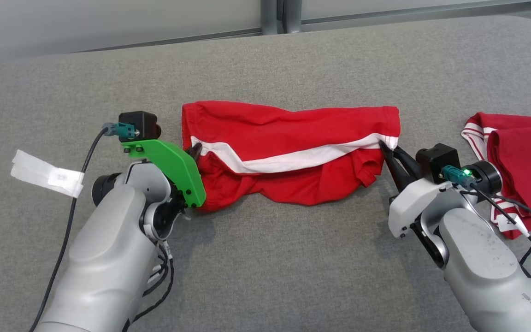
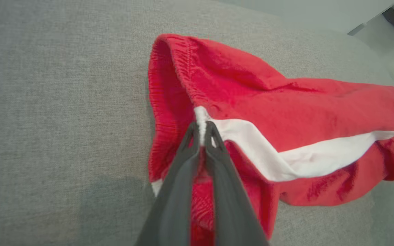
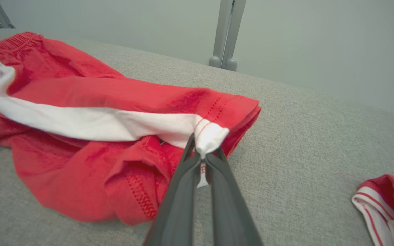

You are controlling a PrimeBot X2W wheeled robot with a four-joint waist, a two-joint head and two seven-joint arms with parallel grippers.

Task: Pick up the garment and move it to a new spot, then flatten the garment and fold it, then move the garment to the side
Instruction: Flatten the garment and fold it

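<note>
Nearest item: two pale grey forearms, entering over the near edge of the grey fabric-covered table [image 1: 270, 267], one toward each end of the garment. Left gripper [image 2: 202, 133]: dark fingers pressed together on the white side stripe [image 1: 288, 161] where it meets the elastic waistband, with only a thin fold of cloth between the tips. Right gripper [image 3: 204, 155]: fingers likewise pinching the stripe's other end at the leg hem, a small tab of white standing above the tips. Task item: red shorts [image 1: 293, 133], lying rumpled about the middle of the table. Orientation: long axis parallel to the far edge, running left to right. The waistband points to the left edge and the leg hem to the right edge. The loose lower layers are bunched on the side toward the near edge. Adjacent item: second red-and-white garment [image 1: 519, 152], folded by the right edge, just beside the right wrist and its cable. Hazards, as judged: both holds are shallow, so the stripe may slip free under tension. Each pinch seems to take the top layer alone, so the under layers would likely sag and twist once lifted, spoiling the flattening. An uneven pull would skew the long axis. A sweep of the right arm could snag the neighbouring garment.
</note>
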